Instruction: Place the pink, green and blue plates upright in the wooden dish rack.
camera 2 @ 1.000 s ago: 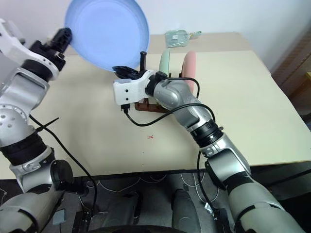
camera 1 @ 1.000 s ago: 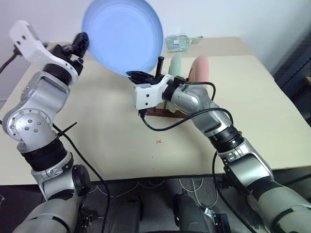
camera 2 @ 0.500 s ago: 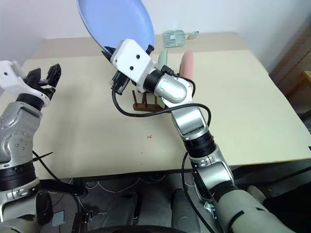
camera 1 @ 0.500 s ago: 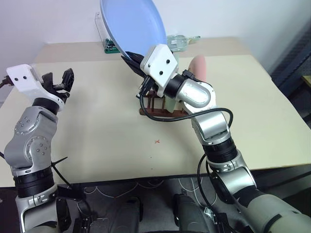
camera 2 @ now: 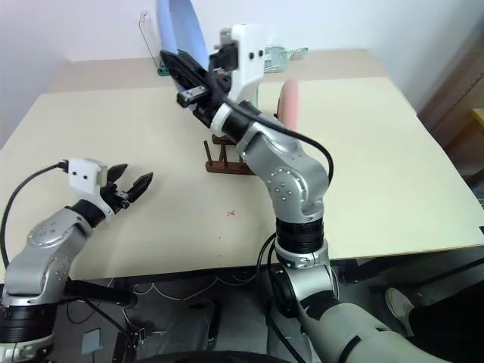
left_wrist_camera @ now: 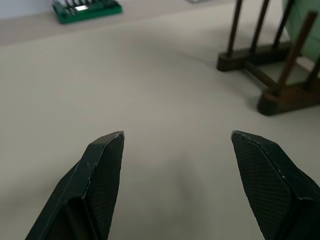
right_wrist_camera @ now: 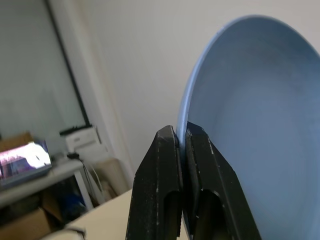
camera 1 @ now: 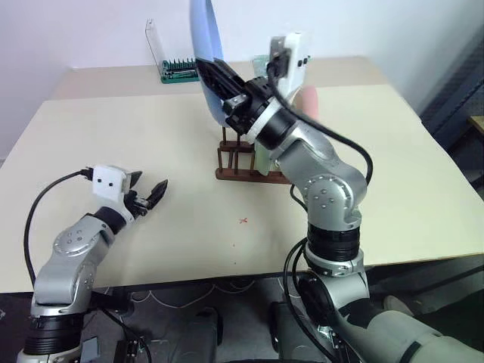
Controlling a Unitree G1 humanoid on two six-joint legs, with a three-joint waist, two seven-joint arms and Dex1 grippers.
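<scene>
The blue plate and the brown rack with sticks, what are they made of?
The blue plate looks like matte plastic: smooth, thin-rimmed, one even colour, no shine. The rack looks like dark reddish-brown wood, with round pegs and chunky rails; a stain or varnish is possible, hard to tell.

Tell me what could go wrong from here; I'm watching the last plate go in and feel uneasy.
The right gripper pinches the blue plate only at its rim, high above the wooden dish rack; it might slip or swing. Coming down, it could knock the green plate or pink plate already standing there, or miss the pegs.
</scene>
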